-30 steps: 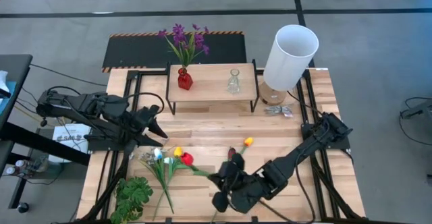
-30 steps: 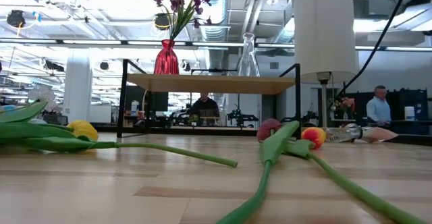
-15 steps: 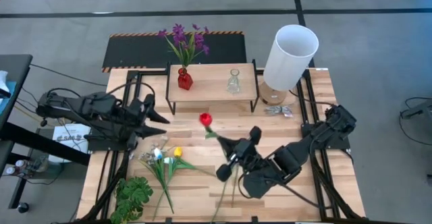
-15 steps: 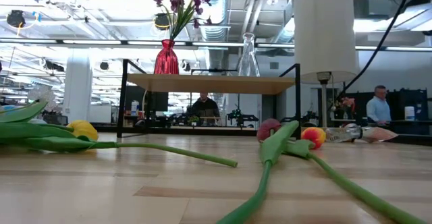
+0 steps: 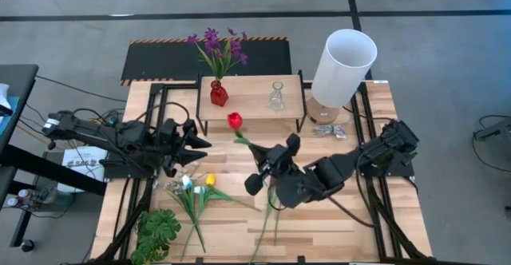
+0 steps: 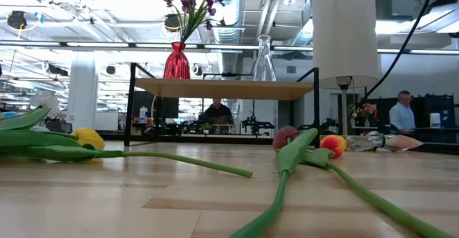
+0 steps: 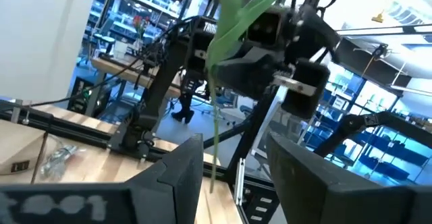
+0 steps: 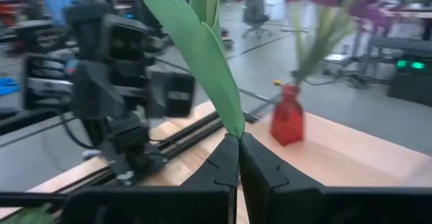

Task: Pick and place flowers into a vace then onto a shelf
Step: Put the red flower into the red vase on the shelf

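My right gripper (image 5: pixel 262 163) is shut on a red tulip (image 5: pixel 234 120) and holds it in the air in front of the shelf (image 5: pixel 251 104), its head toward the shelf. On the shelf stand a red vase (image 5: pixel 218 94) with the purple bunch (image 5: pixel 217 46) and an empty clear vase (image 5: pixel 276 97). My left gripper (image 5: pixel 194 149) is open, to the left of the tulip, touching nothing. A yellow tulip (image 5: pixel 210 180) and pale blossoms (image 5: pixel 184 184) lie on the table. In the low view a maroon tulip (image 6: pixel 285 135) and an orange one (image 6: pixel 332 145) lie there too. My right gripper pinches the red tulip's green stem (image 8: pixel 233 131) between its two fingers, where a long leaf (image 8: pixel 196 48) grows out. The tulip is lifted clear of the table. Its head points toward the shelf, and the rest of the stem (image 7: pixel 213 150) hangs below the fingers.
A tall white cylinder (image 5: pixel 343 56) stands at the shelf's right end. A stemless green leafy plant (image 5: pixel 158 231) lies at the near left corner. Long stems (image 5: pixel 267 221) lie near the table's near edge. A crumpled wrapper (image 5: pixel 329 131) lies by the cylinder's base. People show in the room behind.
My right gripper has lifted the red tulip off the table near the near edge and carried it up and toward the shelf, turning so that the head leads. My left gripper has moved a little right, toward the tulip. The other flowers have stayed in place.
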